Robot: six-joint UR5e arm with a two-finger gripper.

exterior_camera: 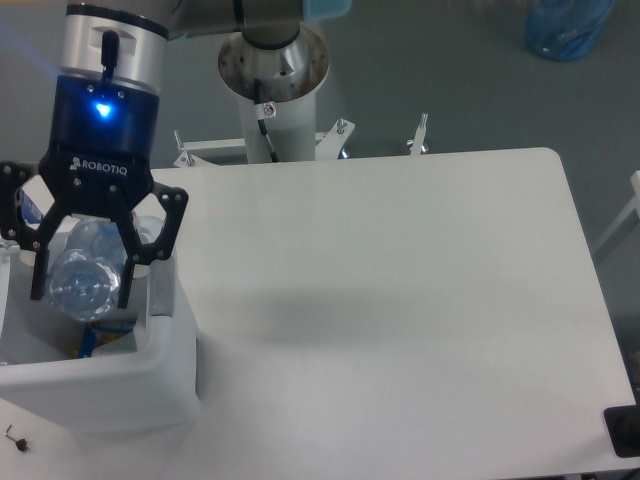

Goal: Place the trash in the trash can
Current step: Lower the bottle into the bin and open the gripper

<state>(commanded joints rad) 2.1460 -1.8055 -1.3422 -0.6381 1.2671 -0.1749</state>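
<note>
My gripper (82, 290) hangs over the open top of the trash can (110, 385), a large white bin at the table's left front corner. It is shut on a clear plastic bottle (85, 272), a piece of the trash, which lies crosswise between the fingers with its base facing the camera. The bottle sits at about rim height, just inside the bin's right wall, beside the grey tab (160, 290). Its cap and label are hidden behind the gripper body.
A yellow-blue packet (95, 340) lies at the bottom of the bin. The white table (400, 300) stretches to the right. The arm's base column (272, 70) stands behind the table's back edge, and a blue bag (565, 25) lies on the floor far right.
</note>
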